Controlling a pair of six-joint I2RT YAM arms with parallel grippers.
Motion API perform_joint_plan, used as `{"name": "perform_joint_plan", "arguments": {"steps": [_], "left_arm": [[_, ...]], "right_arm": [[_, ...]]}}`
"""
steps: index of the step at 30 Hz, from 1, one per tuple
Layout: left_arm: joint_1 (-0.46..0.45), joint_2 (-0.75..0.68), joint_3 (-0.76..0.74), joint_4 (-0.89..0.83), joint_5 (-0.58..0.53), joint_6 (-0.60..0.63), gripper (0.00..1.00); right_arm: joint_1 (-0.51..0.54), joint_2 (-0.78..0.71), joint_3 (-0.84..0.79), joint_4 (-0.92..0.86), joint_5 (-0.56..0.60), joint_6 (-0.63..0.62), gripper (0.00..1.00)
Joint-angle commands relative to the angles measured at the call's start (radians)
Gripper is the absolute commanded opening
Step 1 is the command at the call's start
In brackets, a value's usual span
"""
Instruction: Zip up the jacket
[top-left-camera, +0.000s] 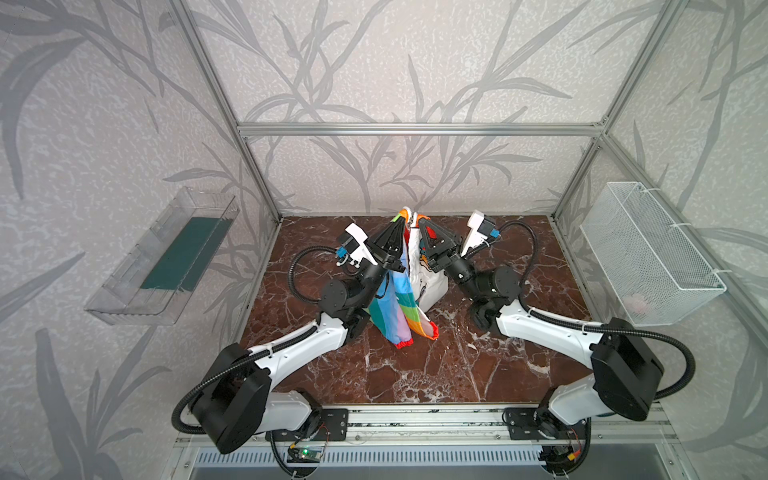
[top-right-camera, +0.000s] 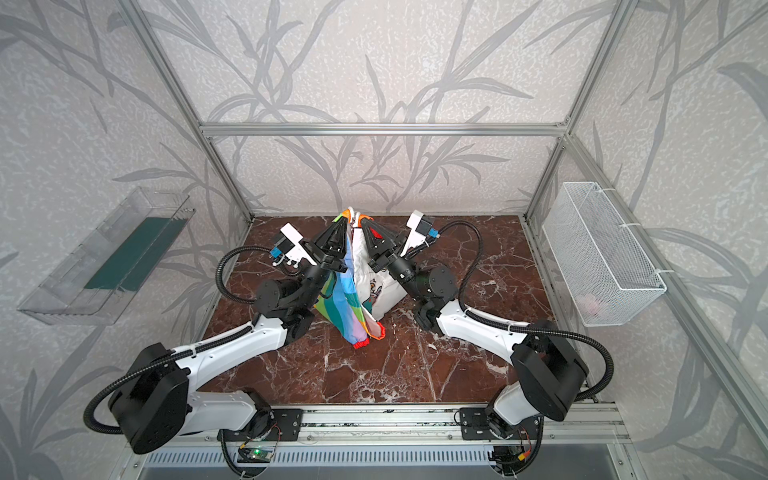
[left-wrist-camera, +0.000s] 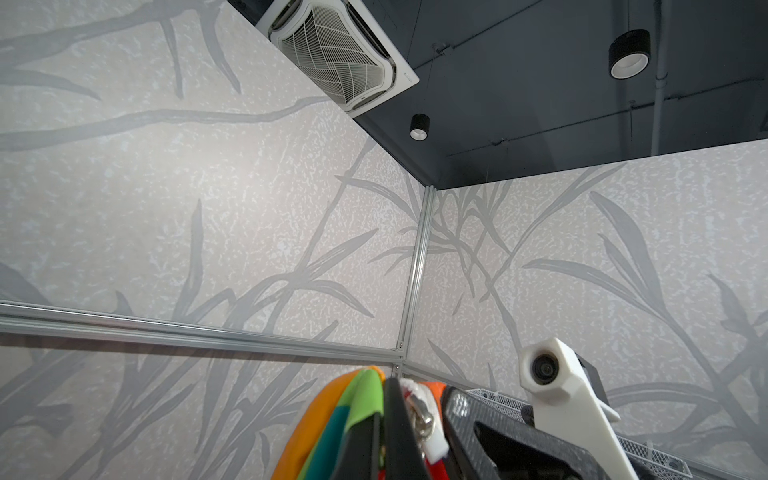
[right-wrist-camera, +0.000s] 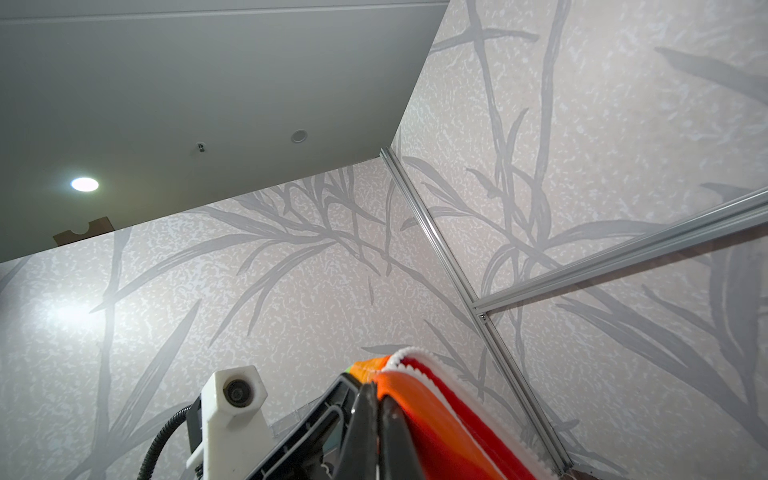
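Hidden: the tips of the left gripper (top-left-camera: 400, 224) and the right gripper (top-left-camera: 421, 224) are sunk in folds of cloth, and the zipper's lower run is lost in the hanging fabric.
Left gripper: pressed together, pinching the top edge of the jacket (top-left-camera: 394, 305) on its striped side. What may be a metal zipper pull (left-wrist-camera: 422, 419) sits beside it.
Jacket: hung between the two grippers, over the middle of the table (top-left-camera: 415, 374).
Right gripper: pressed together on the orange edge, beside the white zipper teeth (right-wrist-camera: 415, 361).
Axis: long axis upright, with the pinched edge at the top and the red cuff (top-left-camera: 404, 344) lowest, near the table top.
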Motion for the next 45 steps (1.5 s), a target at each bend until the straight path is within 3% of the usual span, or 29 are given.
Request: {"name": "perform_joint_plan", "arguments": {"steps": [1,15,30,35,45], "left_arm": [[-0.012,-0.033,0.018,0.04,-0.009,-0.015,0.0],[-0.035,-0.025,0.015,0.039,-0.019,-0.037,0.0],[-0.045,-0.006,-0.012,0.039,0.018,0.041,0.0],[-0.037,0.109,-0.065,0.039,-0.003,0.017,0.0],[-0.039,0.365,-0.149,0.039,0.095,-0.13,0.0]], "right_arm": [[0.005,-0.004,0.03,0.072,0.035,-0.02,0.0],[0.005,0.015,0.054,0.072,0.052,-0.013,0.0],[-0.009,0.006,0.073,0.073,0.082,-0.002,0.0],[-0.044,0.036,0.004,0.072,0.097,0.021,0.0],[-0.101,0.087,-0.262,0.072,0.112,0.027,0.0]]}}
